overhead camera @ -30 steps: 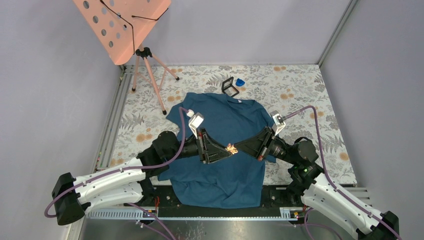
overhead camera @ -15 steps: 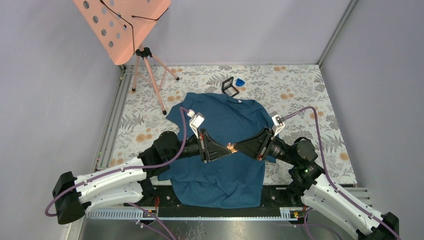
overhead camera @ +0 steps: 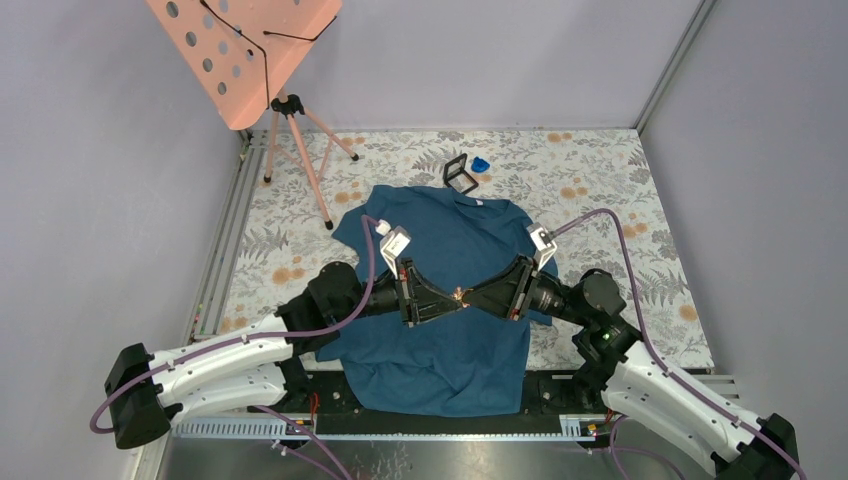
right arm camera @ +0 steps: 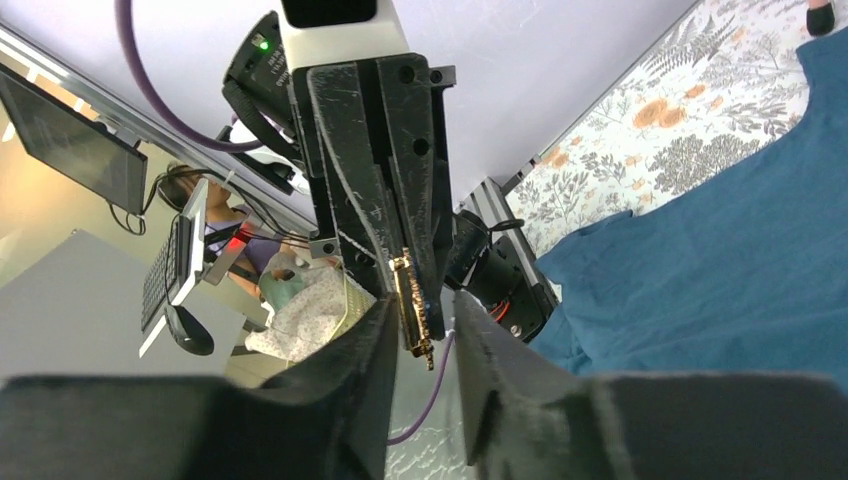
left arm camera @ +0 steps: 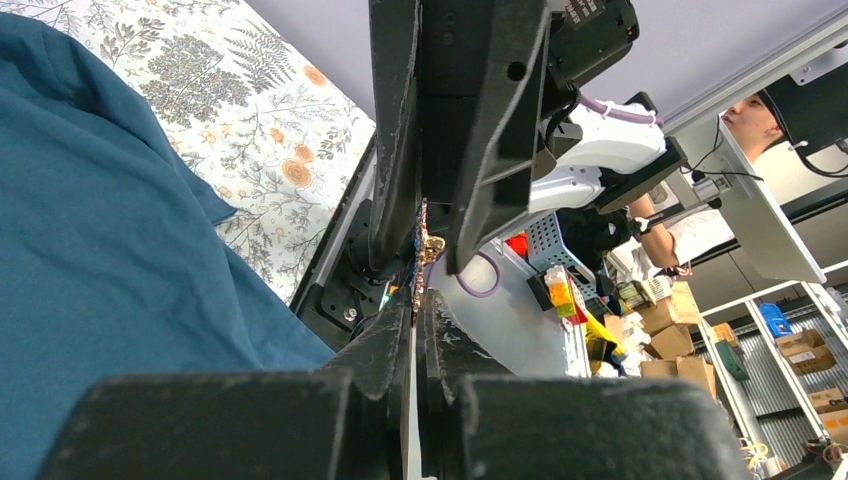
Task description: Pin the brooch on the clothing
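Brooch (overhead camera: 461, 293): tiny, shiny and gold-looking. Held up in the air over the middle of the shirt, right where the two claws meet. About midway between the left and right edges of the tabletop, a bit nearer the near edge than the far one.
Left claw (left arm camera: 415, 305): fingers squeezed almost flat together, with only a thin slit between them. Pinches the brooch at the very tips, with the brooch poking out past them.
Right claw (right arm camera: 426, 325): fingers a little way apart. Brooch sits in the gap between the tips, close to one finger. Hard to tell if that finger touches it.
Brooch and claws: left claw reaching in from the left, right claw from the right, tip to tip, with the brooch between them.
Shirt (overhead camera: 450, 350): dark teal-blue, spread flat under both claws. Neck points to the far edge, and the bottom hem reaches the near edge between the arm bases.
Tabletop (overhead camera: 600, 180): covered in a leaf and flower pattern.
Black square case (overhead camera: 459, 172): near the far edge, just past the shirt's neck.
Small blue thing (overhead camera: 481, 164): just beside the case, on its right.
Pink music stand (overhead camera: 245, 50): at the far left corner, on three thin legs.
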`<state>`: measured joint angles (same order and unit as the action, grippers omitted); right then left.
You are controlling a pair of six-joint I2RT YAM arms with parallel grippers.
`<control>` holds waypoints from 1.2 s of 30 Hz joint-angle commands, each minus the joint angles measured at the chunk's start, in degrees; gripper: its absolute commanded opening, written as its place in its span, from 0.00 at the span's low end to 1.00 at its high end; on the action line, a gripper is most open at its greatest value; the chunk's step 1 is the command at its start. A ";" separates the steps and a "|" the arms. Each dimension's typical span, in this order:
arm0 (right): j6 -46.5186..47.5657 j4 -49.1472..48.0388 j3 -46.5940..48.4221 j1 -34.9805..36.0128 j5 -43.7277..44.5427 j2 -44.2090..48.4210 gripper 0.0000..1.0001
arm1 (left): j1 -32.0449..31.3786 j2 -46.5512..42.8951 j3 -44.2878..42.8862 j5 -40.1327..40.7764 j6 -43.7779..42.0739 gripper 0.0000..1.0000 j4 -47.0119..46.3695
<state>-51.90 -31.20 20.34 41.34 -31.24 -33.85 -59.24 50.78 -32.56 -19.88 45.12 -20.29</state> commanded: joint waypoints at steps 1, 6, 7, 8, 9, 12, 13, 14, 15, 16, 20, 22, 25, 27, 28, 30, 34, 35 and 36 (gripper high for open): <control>-1.57 -3.87 2.18 0.47 -2.34 -1.41 0.29 | 0.00 -0.32 -2.59 -1.69 -1.61 0.00 -1.95; -1.84 -2.83 2.74 0.44 -1.88 -2.31 0.18 | 0.00 -0.34 -2.75 -2.52 -2.11 0.00 -1.58; -1.67 -1.17 3.40 0.44 -1.49 -2.62 0.16 | -0.06 -0.34 -3.04 -2.64 -2.33 0.00 -1.11; -0.92 1.69 4.29 0.49 -1.30 -3.17 0.15 | -0.09 -0.29 -3.31 -2.92 -2.65 0.00 -0.50; -0.18 4.23 5.25 0.43 -1.34 -3.85 0.14 | -0.09 -0.25 -3.65 -3.03 -2.93 0.00 0.11; 0.34 7.39 6.36 0.43 -2.35 -6.01 0.12 | -0.26 -0.40 -4.13 -3.07 -3.75 0.00 1.15; 0.06 6.70 6.28 0.41 -2.79 -6.61 0.12 | -0.34 -0.40 -4.23 -3.12 -3.87 0.00 1.33; -0.51 5.51 6.04 0.48 -3.33 -7.14 0.13 | -0.35 -0.46 -4.33 -3.02 -3.98 0.00 1.55; -1.17 4.14 5.70 0.42 -3.77 -7.52 0.14 | -0.35 -0.51 -4.35 -2.83 -4.03 0.00 1.77; -1.87 2.62 5.43 0.43 -4.27 -7.89 0.16 | -0.37 -0.51 -4.35 -2.57 -4.02 0.00 1.98; -3.52 -1.35 5.05 0.43 -6.67 -8.43 0.25 | -0.35 -0.64 -4.34 -0.60 -3.74 0.00 3.37; -3.69 -1.87 5.09 0.48 -7.47 -8.16 0.30 | -0.35 -0.76 -4.16 0.38 -3.49 0.00 3.86; -3.79 -2.44 4.71 0.42 -7.33 -6.88 0.37 | -0.35 -1.21 -3.73 1.54 -3.08 0.00 4.24; -3.74 -2.46 4.43 0.46 -6.61 -5.58 0.43 | -0.35 -1.46 -3.57 2.50 -3.02 0.00 4.86; -3.66 -2.41 4.31 0.42 -6.23 -4.97 0.46 | -0.35 -1.54 -3.57 2.98 -3.09 0.00 5.31; -3.06 -1.66 4.09 0.49 -5.31 -3.63 0.56 | -0.35 -1.73 -3.52 4.05 -3.18 0.00 6.25; 0.28 3.27 4.53 0.45 -2.34 -0.59 0.73 | -0.35 -1.89 -3.70 5.90 -3.42 0.00 8.49; 1.30 5.21 4.74 0.41 -1.25 0.33 0.75 | -0.35 -1.98 -3.59 6.37 -3.45 0.00 8.66; 2.41 7.72 5.13 0.47 -0.02 1.23 0.76 | -0.35 -2.07 -3.56 6.87 -3.46 0.00 8.97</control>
<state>-53.76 -27.53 24.32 41.32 -35.11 -35.83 -59.57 49.84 -33.78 -16.99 42.46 -12.43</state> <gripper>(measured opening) 0.733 0.018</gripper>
